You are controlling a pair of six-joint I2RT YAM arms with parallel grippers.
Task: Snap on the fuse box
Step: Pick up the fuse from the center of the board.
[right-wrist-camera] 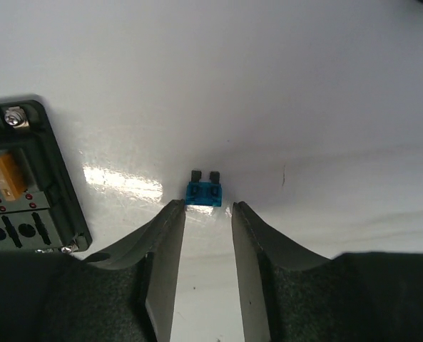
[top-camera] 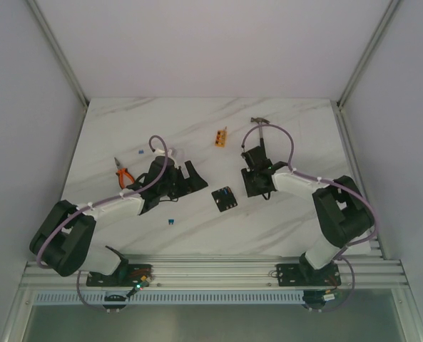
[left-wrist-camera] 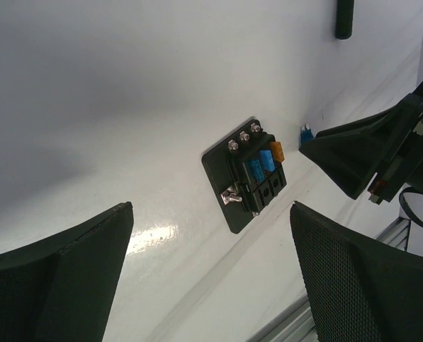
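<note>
The fuse box [top-camera: 225,198] is a small black square box lying flat mid-table between my two grippers. In the left wrist view the fuse box [left-wrist-camera: 248,173] shows blue fuses, one orange fuse and screws on top. My left gripper [left-wrist-camera: 211,214] is open wide and empty, just left of the box [top-camera: 185,181]. My right gripper [right-wrist-camera: 205,206] is open by a narrow gap, tips on the table just short of a loose blue fuse [right-wrist-camera: 203,192], not holding it. The box's edge [right-wrist-camera: 26,178] lies left of it. The right gripper [top-camera: 255,187] sits right of the box.
Orange-handled pliers [top-camera: 123,175] lie at the left. A small orange block [top-camera: 221,137] and a hammer [top-camera: 261,124] lie at the back. Loose blue fuses lie near the front [top-camera: 170,221] and at the back left [top-camera: 138,151]. The aluminium rail [top-camera: 211,271] runs along the near edge.
</note>
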